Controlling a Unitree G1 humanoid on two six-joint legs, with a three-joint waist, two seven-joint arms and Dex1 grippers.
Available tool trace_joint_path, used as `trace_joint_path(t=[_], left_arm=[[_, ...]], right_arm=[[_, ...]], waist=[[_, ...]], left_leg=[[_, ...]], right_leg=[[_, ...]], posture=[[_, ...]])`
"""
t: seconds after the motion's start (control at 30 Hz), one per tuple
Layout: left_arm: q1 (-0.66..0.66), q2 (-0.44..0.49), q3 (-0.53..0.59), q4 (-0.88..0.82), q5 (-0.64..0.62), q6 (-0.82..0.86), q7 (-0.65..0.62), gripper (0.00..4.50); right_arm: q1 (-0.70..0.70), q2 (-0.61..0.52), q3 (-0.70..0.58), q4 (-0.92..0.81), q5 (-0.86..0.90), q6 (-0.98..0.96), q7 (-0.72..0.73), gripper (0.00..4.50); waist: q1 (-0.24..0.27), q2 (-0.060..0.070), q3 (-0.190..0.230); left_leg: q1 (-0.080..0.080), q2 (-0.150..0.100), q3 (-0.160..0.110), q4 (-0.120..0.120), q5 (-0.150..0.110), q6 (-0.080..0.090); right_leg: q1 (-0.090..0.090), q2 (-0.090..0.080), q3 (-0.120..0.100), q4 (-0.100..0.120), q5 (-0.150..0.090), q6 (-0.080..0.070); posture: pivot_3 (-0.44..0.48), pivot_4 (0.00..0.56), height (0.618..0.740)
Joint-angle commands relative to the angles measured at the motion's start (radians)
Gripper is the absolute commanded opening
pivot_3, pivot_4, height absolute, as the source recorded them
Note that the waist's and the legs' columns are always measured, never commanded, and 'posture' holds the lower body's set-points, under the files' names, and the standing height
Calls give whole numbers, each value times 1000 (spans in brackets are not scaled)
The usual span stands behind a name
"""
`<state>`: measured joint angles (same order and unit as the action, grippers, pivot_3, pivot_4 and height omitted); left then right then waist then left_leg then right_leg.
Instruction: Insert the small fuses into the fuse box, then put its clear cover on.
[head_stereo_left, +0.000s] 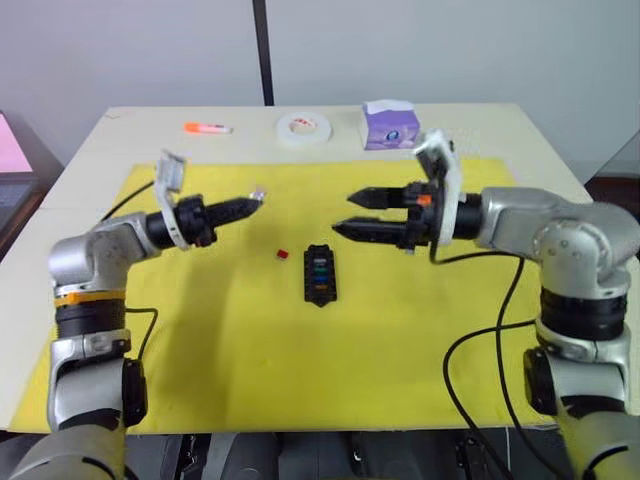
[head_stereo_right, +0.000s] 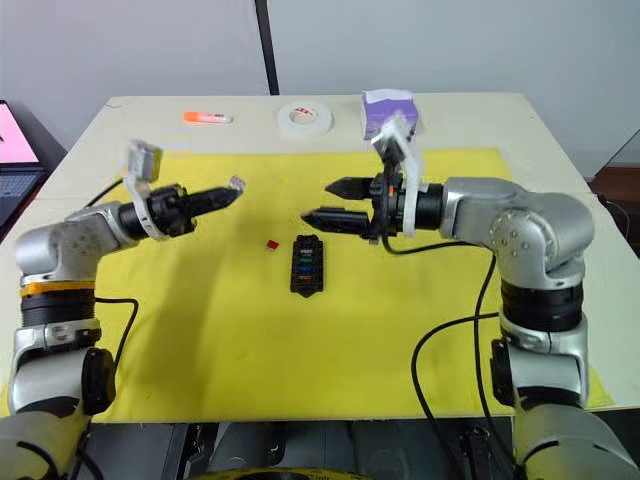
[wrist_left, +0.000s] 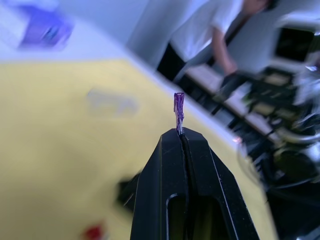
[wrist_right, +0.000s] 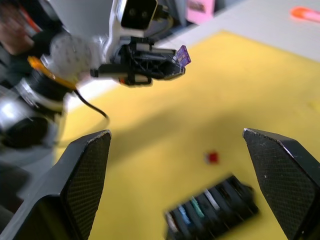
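- My two arms are silver-grey metal shells with black joint rings; the left arm sits at the lower left of the frame, the right arm at the lower right.
- I see an orange band around the left arm just under its elbow.
- Each gripper has two black tapered fingers; the right gripper fingers carry a cross-hatched pad texture in my right wrist view.
- A white bracket with a camera block sits on each wrist.
- Black cables loop from both wrists down along the arms.
- A small orange mark shows on the right wrist.
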<state>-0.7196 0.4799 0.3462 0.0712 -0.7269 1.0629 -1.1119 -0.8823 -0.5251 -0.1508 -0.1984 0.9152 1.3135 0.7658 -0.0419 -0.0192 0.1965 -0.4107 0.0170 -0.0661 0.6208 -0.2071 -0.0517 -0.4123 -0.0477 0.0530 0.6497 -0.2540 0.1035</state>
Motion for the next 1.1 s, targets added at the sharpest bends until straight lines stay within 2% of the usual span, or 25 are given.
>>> trace_joint_path(t=[0.03, 0.13, 0.23, 0.33, 0.4, 1.07, 1.1], left_arm=[[-23, -66, 76, -171, -183, 87, 148, 8], [-9, -109, 73, -253, -271, 109, 227, 8], [6, -110, 45, -287, -315, 111, 264, 8], [14, -89, 10, -295, -328, 96, 270, 0], [15, -75, -15, -297, -329, 82, 265, 0], [1, -45, -88, -241, -341, -9, 259, 0], [2, -44, -89, -239, -342, -12, 260, 0]], right_arm=[[-81, 3, -64, 46, 101, 64, 0, 4500], [-124, 7, -75, 91, 136, 91, -10, 4500], [-147, 11, -72, 120, 143, 92, -24, 4500], [-155, 15, -68, 123, 156, 95, -36, 3926], [-164, 28, -75, 127, 171, 102, -57, 3328], [-151, 60, -89, 115, 250, 96, -183, 3328], [-151, 60, -88, 115, 253, 95, -186, 3163]], waist=[[0, 0, 0], [-1, 0, 0], [-4, 0, 0], [-3, 0, 0], [-3, 0, 0], [-2, 0, 0], [-2, 0, 0]], left_leg=[[0, 0, 0, 0, 0, 0], [0, 0, 0, 0, 0, 0], [0, 0, 0, 0, 0, 0], [1, 0, 0, 0, 0, 0], [0, 0, 1, 0, 0, 0], [0, 0, 1, -1, 0, 0], [0, 0, 1, -1, 0, 0]], right_leg=[[0, 0, 0, 0, 0, 0], [0, 0, 0, 0, 0, 0], [0, 1, 0, 0, 0, 0], [0, 1, 0, 0, 0, 0], [0, 1, 0, 0, 0, 0], [0, 1, 0, -1, 0, -1], [0, 1, 0, -1, 0, -1]], posture=[[0, 150, 740], [0, 150, 740], [0, 150, 740], [0, 150, 740], [0, 150, 740], [0, 150, 740], [0, 150, 740]])
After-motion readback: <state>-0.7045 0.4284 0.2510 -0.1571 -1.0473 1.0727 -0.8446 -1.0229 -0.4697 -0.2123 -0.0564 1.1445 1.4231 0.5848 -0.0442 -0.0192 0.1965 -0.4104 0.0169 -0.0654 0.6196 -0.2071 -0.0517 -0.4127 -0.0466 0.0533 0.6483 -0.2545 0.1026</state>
